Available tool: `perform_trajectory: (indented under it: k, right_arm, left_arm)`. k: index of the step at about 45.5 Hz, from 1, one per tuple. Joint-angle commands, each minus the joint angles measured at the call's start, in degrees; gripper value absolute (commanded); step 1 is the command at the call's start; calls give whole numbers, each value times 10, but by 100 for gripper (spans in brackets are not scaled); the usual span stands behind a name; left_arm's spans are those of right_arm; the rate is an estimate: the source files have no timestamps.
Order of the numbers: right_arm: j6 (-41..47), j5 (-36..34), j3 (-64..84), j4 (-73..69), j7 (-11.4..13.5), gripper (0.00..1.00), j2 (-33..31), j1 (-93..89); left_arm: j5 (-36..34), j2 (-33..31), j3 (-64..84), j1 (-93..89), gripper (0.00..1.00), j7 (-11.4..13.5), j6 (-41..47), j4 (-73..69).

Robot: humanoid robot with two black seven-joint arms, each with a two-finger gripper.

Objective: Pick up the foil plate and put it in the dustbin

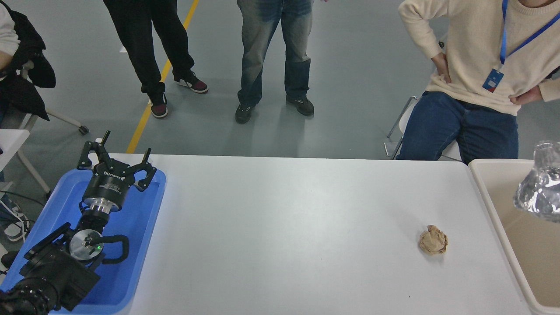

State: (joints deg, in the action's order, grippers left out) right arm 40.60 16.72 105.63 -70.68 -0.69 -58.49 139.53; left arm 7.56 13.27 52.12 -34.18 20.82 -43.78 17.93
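- Showing at the right edge of the head view: only part of the shiny, crinkled silver foil plate (540, 188), hanging above the smooth tan inside of the large beige plastic dustbin (485, 192), clear of its thick pale rim; the rest cut off by the frame.
- Staying out of frame: the right arm and its gripper, so whatever is carrying the foil cannot be told.
- Resting at the lower left: the black left gripper (117, 156), fingers spread wide and clasping nothing, poised over the flat blue plastic tray (144, 218).
- Lying alone on the white table (284, 227): a small crumpled brown paper ball (433, 240), near the dustbin's left wall but not touching it.
- Standing beyond the far edge of the table: two people in dark trousers and jeans; sitting nearer the dustbin, a person in a cream sweater (481, 43) with a blue lanyard, hands on hips.
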Motion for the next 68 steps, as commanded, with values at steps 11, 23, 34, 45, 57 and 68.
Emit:
perform_trajectory:
  k: [11, 23, 34, 45, 57, 68]
  right_arm:
    - [-111, -64, -262, 187, 3, 0, -24, -386]
    - [-111, -63, -469, 369, 4, 0, -12, -639]
    - [-162, -69, -679, 499, 4, 0, 52, -849]
    - [-407, -122, -872, 566, 2, 0, 151, -1020]
    - [-467, -125, -935, 591, 5, 0, 195, -1048]
    - [-482, -125, -935, 597, 32, 0, 211, -1059]
  left_arm:
    - [0, 0, 0, 1, 100, 1, 0, 0]
    - [0, 0, 0, 1, 100, 1, 0, 0]
    - [0, 0, 0, 1, 100, 1, 0, 0]
    - [0, 0, 0, 1, 100, 1, 0, 0]
    - [0, 0, 0, 0, 100, 1, 0, 0]
    - [0, 0, 0, 0, 100, 1, 0, 0]
